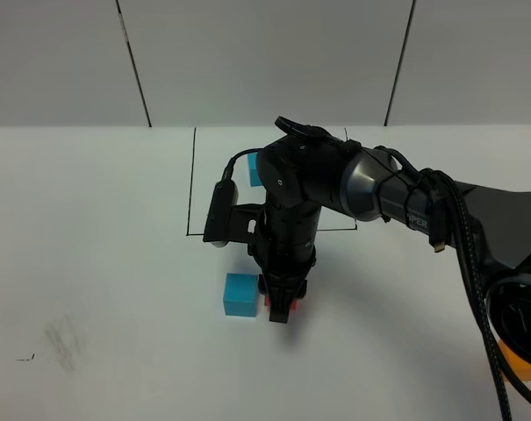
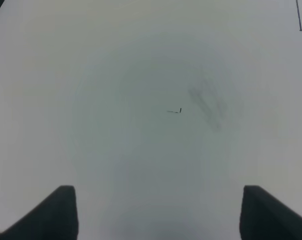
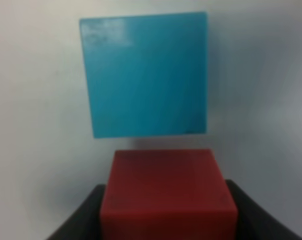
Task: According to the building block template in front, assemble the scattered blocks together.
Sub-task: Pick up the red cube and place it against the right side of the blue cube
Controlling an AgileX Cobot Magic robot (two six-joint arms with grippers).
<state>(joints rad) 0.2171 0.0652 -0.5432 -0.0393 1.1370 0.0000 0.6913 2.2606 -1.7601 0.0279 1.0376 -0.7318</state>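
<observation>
- Placement of the red cube (image 3: 168,192) is the step in hand, as I judge it. The right jaws are closed on its two sides and hold it low over the tabletop (image 1: 89,219), just beside the loose blue cube (image 3: 143,75).
- A thin gap seems to show between red and blue in the right wrist view, so the two are probably not yet joined.
- The next move likely calls for easing red flush against blue's right face with the edges square. The jaws should then let go without dragging either cube.
- The template (image 1: 253,171) sits inside the drawn rectangle (image 1: 191,184), just beyond the loose pair. The right arm (image 1: 370,189) hides most of it and only its blue cube shows, so the L's layout cannot be checked here.
- An orange shape, likely the orange cube (image 1: 521,361), lies well apart at the near right, half behind the arm's base.
- The left jaws stand wide open with nothing between them, above bare tabletop near a grey smudge (image 2: 210,102).
- Open room lies to the left of the pair and toward the camera; the rectangle's near line is close behind.
</observation>
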